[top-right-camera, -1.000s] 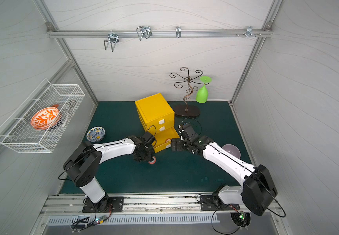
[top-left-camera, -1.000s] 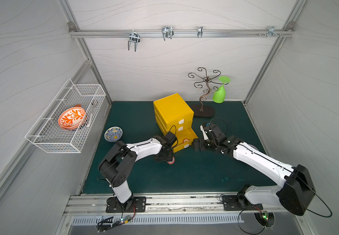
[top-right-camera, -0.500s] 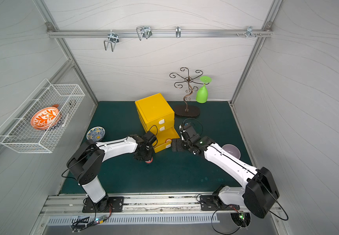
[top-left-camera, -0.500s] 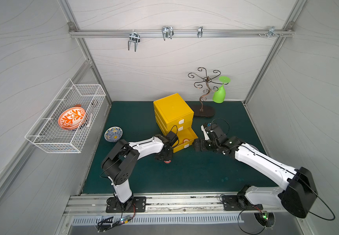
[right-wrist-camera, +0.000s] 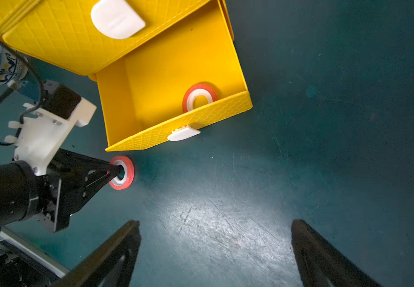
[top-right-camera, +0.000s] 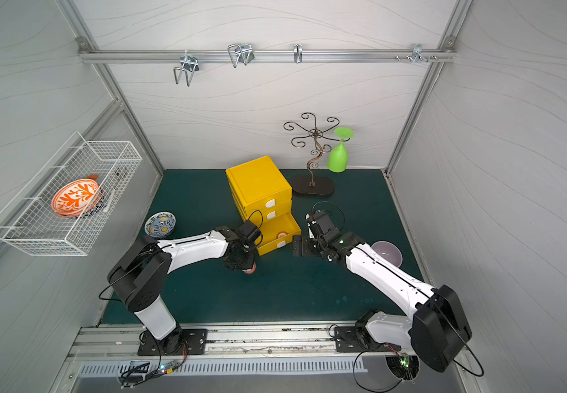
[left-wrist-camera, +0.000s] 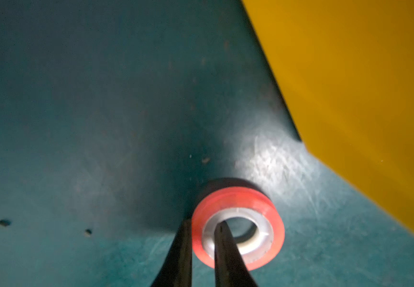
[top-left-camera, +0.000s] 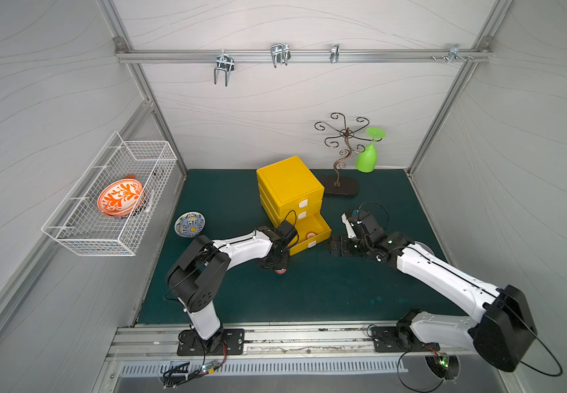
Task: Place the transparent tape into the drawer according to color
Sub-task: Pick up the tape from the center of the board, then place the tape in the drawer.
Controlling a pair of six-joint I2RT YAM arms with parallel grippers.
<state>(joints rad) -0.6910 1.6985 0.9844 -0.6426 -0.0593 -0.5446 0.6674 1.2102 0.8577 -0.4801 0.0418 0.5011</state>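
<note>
A red tape roll (left-wrist-camera: 270, 211) with a white core sits low over the green mat, close to the front corner of the yellow cabinet's (top-left-camera: 288, 180) pulled-out bottom drawer (right-wrist-camera: 171, 62). My left gripper (left-wrist-camera: 204, 225) is shut on its wall, one finger inside the core and one outside. In both top views the roll (top-left-camera: 280, 271) (top-right-camera: 250, 270) peeks out under the left gripper (top-left-camera: 277, 267). A second red roll (right-wrist-camera: 198, 92) leans inside the drawer against its front wall. My right gripper (right-wrist-camera: 215, 222) stands open and holds nothing, over the mat to the right of the drawer (top-left-camera: 334, 245).
A blue patterned bowl (top-left-camera: 190, 224) lies left of the cabinet. A wire basket (top-left-camera: 71, 234) on the left wall holds an orange plate (top-left-camera: 120, 197). A metal stand (top-left-camera: 341, 160) with a green glass (top-left-camera: 367, 156) is at the back. A purple bowl (top-right-camera: 387, 253) lies behind the right arm.
My left gripper has shut on the red roll's wall and has shifted slightly. The right gripper has stayed open in nearly the same place.
</note>
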